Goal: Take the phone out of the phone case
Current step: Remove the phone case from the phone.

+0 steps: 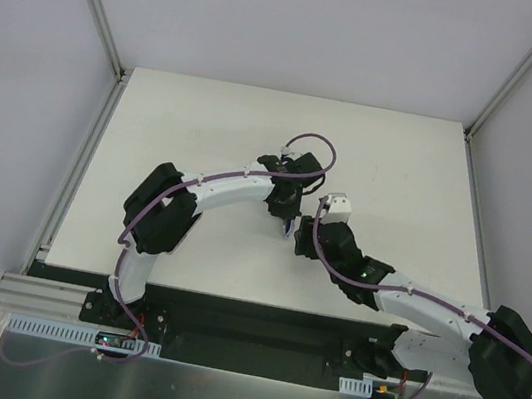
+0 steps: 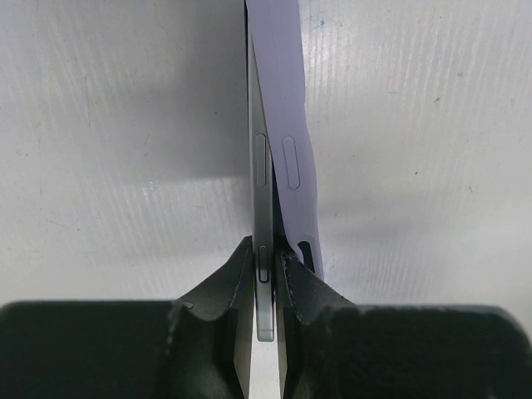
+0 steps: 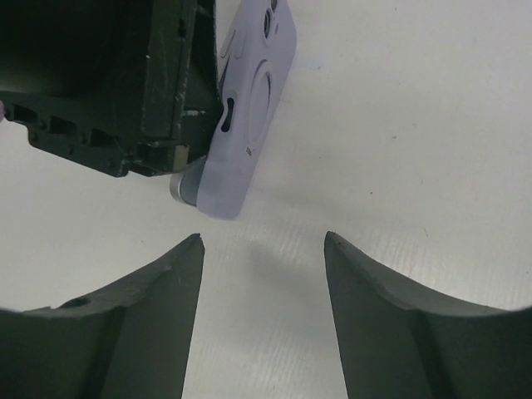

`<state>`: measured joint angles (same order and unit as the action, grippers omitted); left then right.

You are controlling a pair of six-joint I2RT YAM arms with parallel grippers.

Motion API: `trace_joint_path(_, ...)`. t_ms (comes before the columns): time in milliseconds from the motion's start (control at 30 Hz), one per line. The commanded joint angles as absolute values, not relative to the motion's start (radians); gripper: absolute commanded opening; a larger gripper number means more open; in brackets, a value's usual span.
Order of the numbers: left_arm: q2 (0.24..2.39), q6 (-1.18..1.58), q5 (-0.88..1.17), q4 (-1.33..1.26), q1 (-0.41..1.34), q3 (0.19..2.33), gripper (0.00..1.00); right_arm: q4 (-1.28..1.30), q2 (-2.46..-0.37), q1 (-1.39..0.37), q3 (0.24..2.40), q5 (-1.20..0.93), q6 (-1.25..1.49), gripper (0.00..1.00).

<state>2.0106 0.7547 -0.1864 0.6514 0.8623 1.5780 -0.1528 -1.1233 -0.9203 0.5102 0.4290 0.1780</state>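
Left arm (image 1: 228, 185) is arched out over the table (image 1: 208, 119), wrist bent down, and the left gripper (image 2: 264, 248) is pinched tight on the thin edge of the phone (image 2: 258, 166), which stands on its side and runs straight out ahead of the fingers. The lavender phone case (image 2: 284, 83) splays off just beside the right-hand finger and meets the phone again at the far end. Right arm (image 1: 411, 304) is stretched low across from the other side, with the right gripper (image 3: 263, 237) spread wide and holding nothing. Case and phone corner sit just ahead of its left finger, and there's bare table between the tips.
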Motion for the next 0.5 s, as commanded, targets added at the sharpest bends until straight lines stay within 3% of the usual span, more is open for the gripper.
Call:
trace_joint_path(0, 2.100, 0.745, -0.150, 0.871, 0.868, 1.525, 0.00, -0.322, -1.163, -0.968, 0.512, 0.543, 0.192, 0.61)
trace_joint_path(467, 2.105, 0.739, -0.146, 0.874, 0.867, 1.532, 0.00, -0.393, -1.327, -1.005, 0.535, 0.656, 0.229, 0.57)
